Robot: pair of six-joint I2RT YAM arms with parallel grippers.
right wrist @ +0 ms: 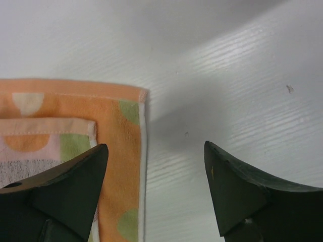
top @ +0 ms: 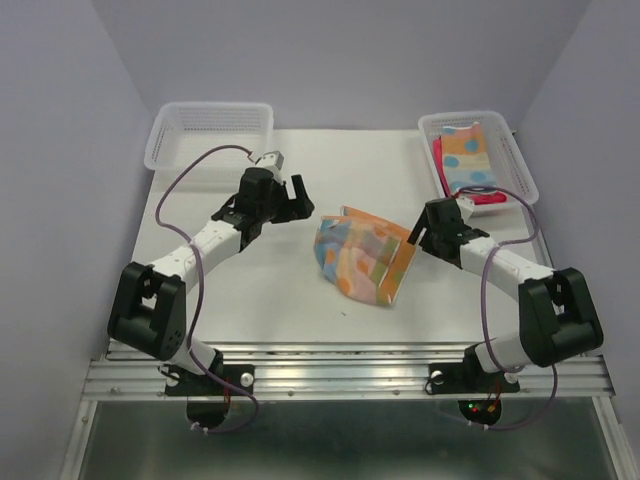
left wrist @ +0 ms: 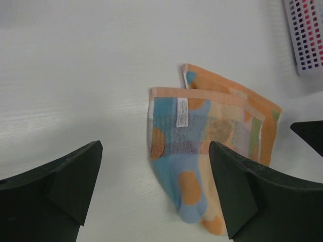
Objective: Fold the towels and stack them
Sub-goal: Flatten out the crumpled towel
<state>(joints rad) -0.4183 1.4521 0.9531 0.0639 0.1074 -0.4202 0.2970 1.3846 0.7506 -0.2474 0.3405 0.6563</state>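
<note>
Awaiting stacking mid-table: roughly folded orange-blue patterned cloth towel (top: pixel 362 258) — stacked towels (top: pixel 467 157) occupy far-right white mesh basket (top: pixel 522 170). Jaws spread on left gripper (left wrist: pixel 155 148) and right gripper (right wrist: pixel 156 148).

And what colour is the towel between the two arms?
The towel is orange with blue, pink and green patches; clearest in the left wrist view.

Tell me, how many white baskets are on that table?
2. The left basket sits at the far left corner, apparently empty; the right basket, at the far right corner, holds folded towels. None seems hidden.
</note>
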